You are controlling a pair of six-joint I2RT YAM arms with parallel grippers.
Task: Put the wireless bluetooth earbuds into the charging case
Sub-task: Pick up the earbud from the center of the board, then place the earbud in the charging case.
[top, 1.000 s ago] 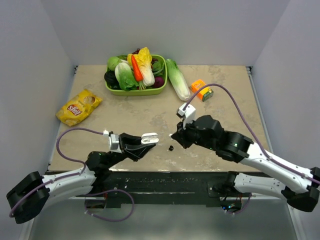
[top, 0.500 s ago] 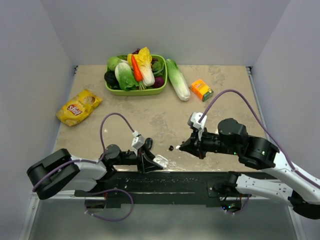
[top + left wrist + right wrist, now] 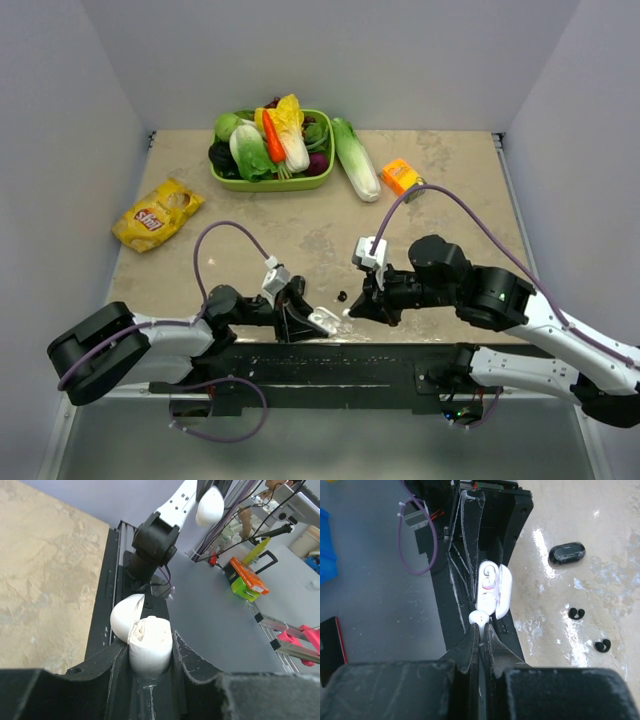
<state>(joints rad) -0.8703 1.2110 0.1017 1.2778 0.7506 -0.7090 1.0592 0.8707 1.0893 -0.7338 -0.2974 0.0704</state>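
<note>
My left gripper [image 3: 305, 322] is shut on the white charging case [image 3: 322, 321] at the table's near edge. In the left wrist view the case [image 3: 150, 647] stands between the fingers with its lid [image 3: 125, 617] hinged open. My right gripper [image 3: 351, 309] is shut on a white earbud [image 3: 479, 617], held just in front of the open case [image 3: 492, 591]. That earbud also shows in the left wrist view [image 3: 210, 505]. A glossy black earbud [image 3: 342, 296] case lies on the table beside the grippers, also seen in the right wrist view [image 3: 566, 553].
Two small black curved pieces [image 3: 576, 613] [image 3: 602, 645] lie on the table near the right gripper. A green basket of vegetables [image 3: 322, 180], a cabbage [image 3: 356, 160], an orange box [image 3: 403, 179] and a yellow chip bag [image 3: 157, 213] sit farther back.
My left gripper swung the case down to the near edge and is still moving. My right gripper pulled back right, then came left again with the white earbud, close to the case.
</note>
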